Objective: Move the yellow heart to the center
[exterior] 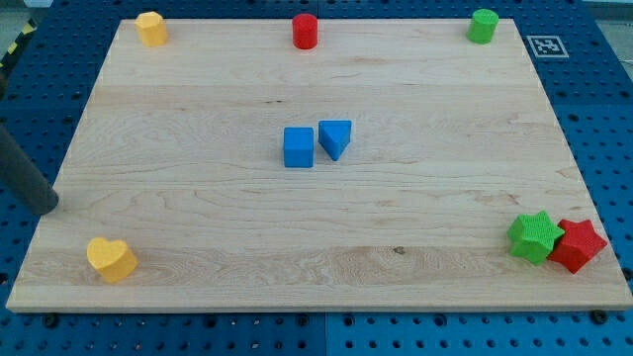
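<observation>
The yellow heart (111, 259) lies near the board's bottom left corner. My tip (45, 207) is the lower end of a dark rod coming in from the view's left edge; it sits at the board's left edge, up and to the left of the yellow heart and apart from it. A blue cube (299, 147) and a blue triangle (335, 138) sit side by side near the board's middle.
A yellow block (151, 29) is at the top left, a red cylinder (305, 32) at the top middle, a green cylinder (483, 26) at the top right. A green star (535, 236) touches a red star (578, 245) at the bottom right. The wooden board (198, 119) lies on a blue pegboard.
</observation>
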Tool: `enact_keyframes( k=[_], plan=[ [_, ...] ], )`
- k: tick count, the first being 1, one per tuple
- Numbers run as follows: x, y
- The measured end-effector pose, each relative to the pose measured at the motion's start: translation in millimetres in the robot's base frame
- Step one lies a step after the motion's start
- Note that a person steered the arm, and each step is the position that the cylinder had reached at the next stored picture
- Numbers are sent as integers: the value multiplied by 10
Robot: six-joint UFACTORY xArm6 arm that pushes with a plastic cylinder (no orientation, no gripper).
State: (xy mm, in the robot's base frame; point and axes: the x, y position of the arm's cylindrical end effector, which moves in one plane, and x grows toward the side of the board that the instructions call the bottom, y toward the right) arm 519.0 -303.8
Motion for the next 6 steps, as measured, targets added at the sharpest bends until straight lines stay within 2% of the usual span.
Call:
enact_keyframes(
  k=[1, 2, 3, 4, 6],
  plan=[
    [13, 0],
    [336, 14],
    [907, 121],
    [948, 129],
    [687, 1056]
  ],
)
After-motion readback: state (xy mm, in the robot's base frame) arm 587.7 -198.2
